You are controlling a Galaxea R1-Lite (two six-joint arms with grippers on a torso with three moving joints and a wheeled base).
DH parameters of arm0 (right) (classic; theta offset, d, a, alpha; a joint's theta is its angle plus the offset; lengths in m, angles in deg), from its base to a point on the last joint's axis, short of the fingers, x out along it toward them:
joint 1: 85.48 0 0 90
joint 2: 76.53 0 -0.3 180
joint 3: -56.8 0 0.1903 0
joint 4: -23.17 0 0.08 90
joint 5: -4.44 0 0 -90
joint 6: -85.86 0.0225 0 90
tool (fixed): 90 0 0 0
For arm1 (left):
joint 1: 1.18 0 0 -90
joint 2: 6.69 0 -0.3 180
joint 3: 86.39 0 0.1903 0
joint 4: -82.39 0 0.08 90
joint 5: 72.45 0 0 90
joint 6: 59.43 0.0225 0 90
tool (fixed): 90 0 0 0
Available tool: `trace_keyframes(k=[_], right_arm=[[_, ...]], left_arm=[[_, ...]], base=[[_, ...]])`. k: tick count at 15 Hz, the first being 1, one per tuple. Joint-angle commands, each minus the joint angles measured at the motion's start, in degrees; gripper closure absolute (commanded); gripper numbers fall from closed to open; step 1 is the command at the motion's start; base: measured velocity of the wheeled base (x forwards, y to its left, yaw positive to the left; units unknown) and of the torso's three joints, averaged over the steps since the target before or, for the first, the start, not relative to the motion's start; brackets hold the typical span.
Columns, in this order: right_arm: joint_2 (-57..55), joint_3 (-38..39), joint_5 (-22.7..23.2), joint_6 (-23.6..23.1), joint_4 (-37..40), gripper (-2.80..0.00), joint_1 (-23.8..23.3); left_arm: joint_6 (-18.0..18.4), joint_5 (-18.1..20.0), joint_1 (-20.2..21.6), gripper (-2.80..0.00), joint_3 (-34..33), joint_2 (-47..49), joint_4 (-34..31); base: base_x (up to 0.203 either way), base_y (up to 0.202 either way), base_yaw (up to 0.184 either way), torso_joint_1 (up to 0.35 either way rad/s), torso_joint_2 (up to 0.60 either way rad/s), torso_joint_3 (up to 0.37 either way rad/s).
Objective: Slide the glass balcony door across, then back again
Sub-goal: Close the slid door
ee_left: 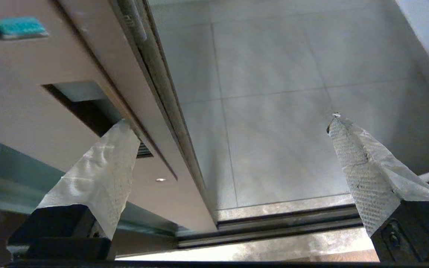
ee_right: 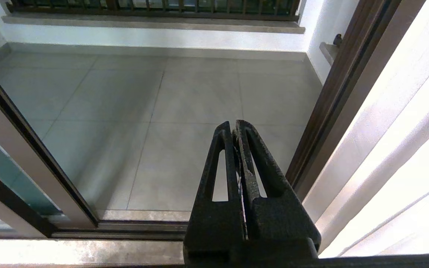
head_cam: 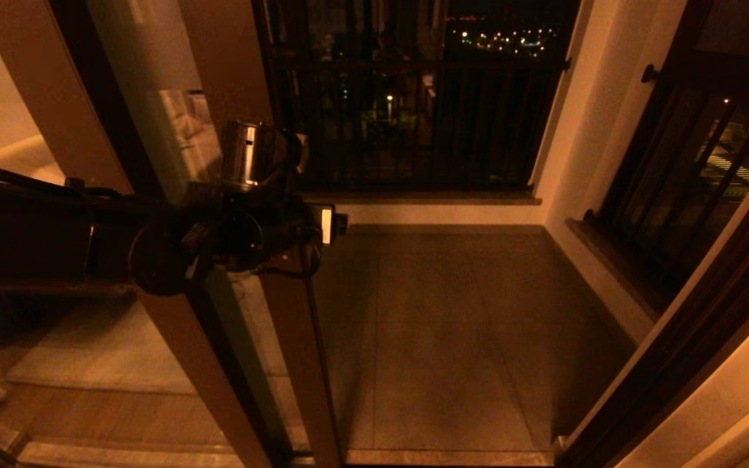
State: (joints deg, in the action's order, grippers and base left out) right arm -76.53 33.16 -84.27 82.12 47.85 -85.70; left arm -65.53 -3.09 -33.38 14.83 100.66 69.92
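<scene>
The left arm (head_cam: 88,240) hides the middle of the glass balcony door (head_cam: 153,117) in the head view, and the door runs off the picture at 12 and 6 o'clock. The left gripper's fingers cannot be made out there. The railing (head_cam: 413,97) is cut off at 12 o'clock, the city lights beyond it too small to tell.

I see the glass balcony door (head_cam: 173,149) standing upright at the left of the opening, a tall glass pane in a dark brown frame. Its leading edge (head_cam: 296,338) sits left of the middle of the doorway, so the way onto the tiled balcony is open to its right. From my left wrist camera the frame (ee_left: 50,111) shows a recessed rectangular pull, and its foot meets the floor track.
</scene>
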Motion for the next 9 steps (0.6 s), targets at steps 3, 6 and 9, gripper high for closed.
trace_keyframes(k=[3,6,9], right_arm=[[-0.09,0.00,0.03,-0.04,0.00,0.00,0.04],[-0.09,0.00,0.03,-0.04,0.00,0.00,-0.04],[-0.09,0.00,0.03,-0.04,0.00,0.00,0.01]], left_arm=[[-0.22,0.25,-0.32,-2.80,0.72,1.16,0.09],[-0.22,0.25,-0.50,-2.80,0.72,1.20,0.18],[-0.05,-0.01,-2.39,-2.80,0.72,0.97,0.18]], base=[[0.000,0.000,0.000,0.000,0.00,0.000],[0.000,0.000,0.000,0.000,0.00,0.000],[0.000,0.000,0.000,0.000,0.00,0.000]])
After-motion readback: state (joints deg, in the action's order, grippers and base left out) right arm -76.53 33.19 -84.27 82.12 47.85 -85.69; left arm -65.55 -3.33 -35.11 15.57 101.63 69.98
